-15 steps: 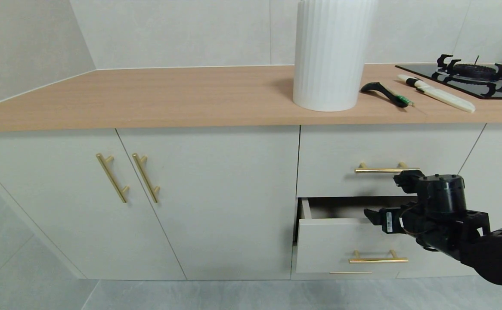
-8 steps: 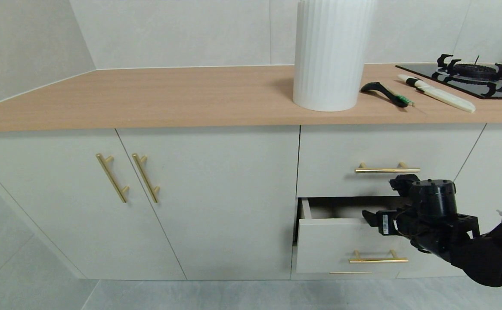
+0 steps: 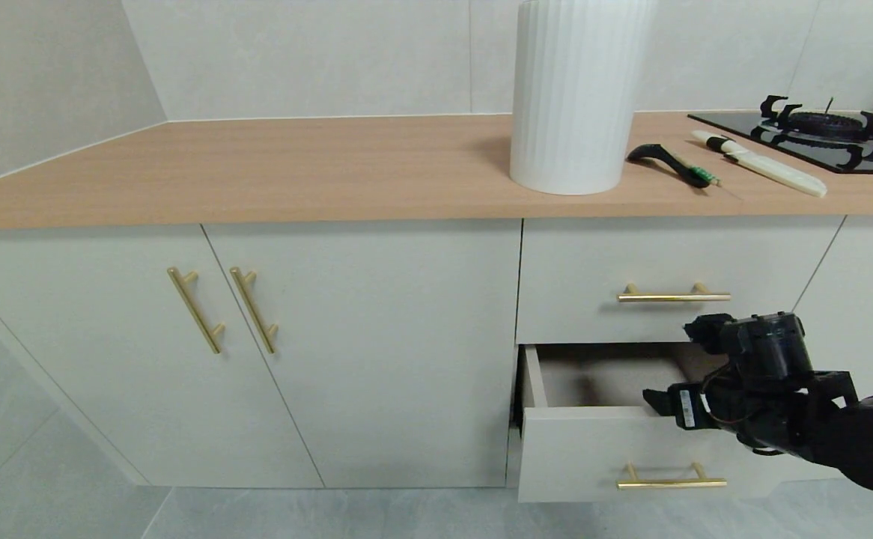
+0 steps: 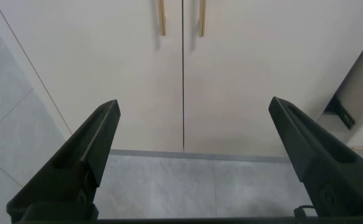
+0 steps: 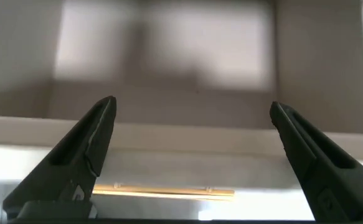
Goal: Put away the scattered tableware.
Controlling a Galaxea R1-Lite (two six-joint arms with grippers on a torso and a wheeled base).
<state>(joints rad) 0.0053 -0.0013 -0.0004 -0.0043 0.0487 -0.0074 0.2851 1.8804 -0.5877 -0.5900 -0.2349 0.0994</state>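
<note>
On the wooden counter (image 3: pixel 294 165) lie a black-handled utensil with a green tip (image 3: pixel 672 165) and a white knife with a black band (image 3: pixel 760 162), both right of a tall white ribbed container (image 3: pixel 571 97). Below them the lower drawer (image 3: pixel 594 449) stands partly pulled out, its inside bare where I can see it. My right gripper (image 3: pixel 674 364) is open at the drawer's front top edge; the right wrist view looks between its fingers (image 5: pixel 192 106) into the drawer (image 5: pixel 169 74) and over the gold handle (image 5: pixel 169 191). My left gripper (image 4: pixel 193 106) is open, low before the double cabinet doors (image 4: pixel 183 74).
A black gas hob (image 3: pixel 818 135) sits at the counter's far right. The upper drawer (image 3: pixel 668 277) is closed, with a gold bar handle (image 3: pixel 672 296). The cabinet doors (image 3: pixel 257 337) at left carry two gold handles. Grey tile floor (image 3: pixel 294 516) lies below.
The lower drawer has slid further out toward me, and my right gripper has come back and slightly down with its front edge. The counter items have not moved.
</note>
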